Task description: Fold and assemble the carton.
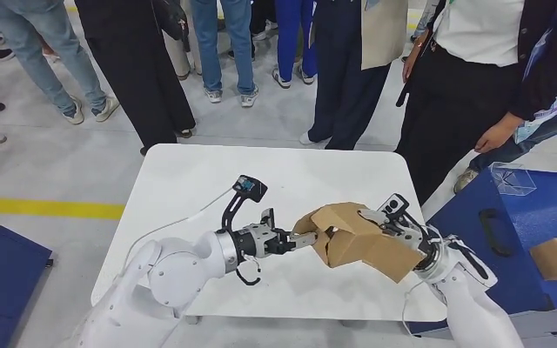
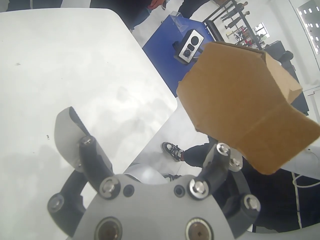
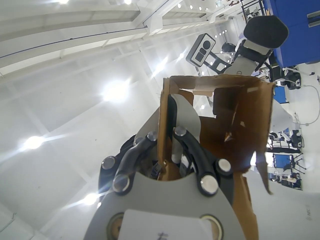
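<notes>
two grippers meet at one brown carton, which is over the near right part of the white table and seems to be held clear of its top, though the gap under it is hard to judge from above. the carton is only partly formed: its body is opened into a box shape, and the end towards the left arm is open with loose flaps.

the right gripper is clamped on a side wall of the carton. one grey finger presses the wall from inside and the other sits against the outside of the same wall. in the top view this gripper is at the carton's right end, with its arm coming in from the near right corner.

the left gripper stands with its fingers well apart and nothing between them. one finger hangs over the bare table, and the other is partly hidden behind a hanging flap of the carton. in the top view the left gripper is at the carton's left end, right up against that flap. whether it actually touches the card cannot be told.

a blue cabinet stands just beside the table's right edge.
</notes>
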Robot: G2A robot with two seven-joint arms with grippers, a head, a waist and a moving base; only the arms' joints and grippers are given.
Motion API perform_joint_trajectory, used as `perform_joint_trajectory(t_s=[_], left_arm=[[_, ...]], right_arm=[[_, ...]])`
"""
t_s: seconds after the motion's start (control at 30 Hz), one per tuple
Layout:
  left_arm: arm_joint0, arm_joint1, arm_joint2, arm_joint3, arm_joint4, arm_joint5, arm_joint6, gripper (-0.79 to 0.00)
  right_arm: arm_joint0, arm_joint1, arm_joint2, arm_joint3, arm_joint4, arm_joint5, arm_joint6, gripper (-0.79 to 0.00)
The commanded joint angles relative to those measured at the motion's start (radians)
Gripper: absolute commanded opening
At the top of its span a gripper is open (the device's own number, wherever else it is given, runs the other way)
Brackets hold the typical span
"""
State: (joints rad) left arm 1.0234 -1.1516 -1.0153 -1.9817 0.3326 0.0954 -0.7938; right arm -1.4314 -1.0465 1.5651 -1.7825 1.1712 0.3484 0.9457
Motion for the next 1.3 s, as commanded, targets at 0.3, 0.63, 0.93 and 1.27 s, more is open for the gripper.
perform_joint_trajectory(t_s=[0.3, 0.63, 0.93, 1.27], left_arm=[[0.104, 0.014, -0.107, -0.115, -0.015, -0.068, 0.105, 0.000], [0.038, 0.001, -0.052, -0.058, 0.036, -0.014, 0.100, 0.000], [-0.013, -0.012, -0.007, -0.006, 0.049, 0.016, 0.090, 0.000], [-0.025, -0.019, 0.020, 0.033, 0.062, -0.015, 0.089, 0.000]], right_arm=[[-0.020, -0.006, -0.001, -0.017, -0.130, -0.218, -0.016, -0.785], [-0.046, -0.005, 0.006, -0.044, -0.153, -0.225, 0.031, -0.785], [-0.047, -0.004, 0.017, -0.041, -0.161, -0.210, 0.045, -0.785], [-0.028, -0.007, -0.012, -0.038, -0.143, -0.168, 0.028, -0.785]])
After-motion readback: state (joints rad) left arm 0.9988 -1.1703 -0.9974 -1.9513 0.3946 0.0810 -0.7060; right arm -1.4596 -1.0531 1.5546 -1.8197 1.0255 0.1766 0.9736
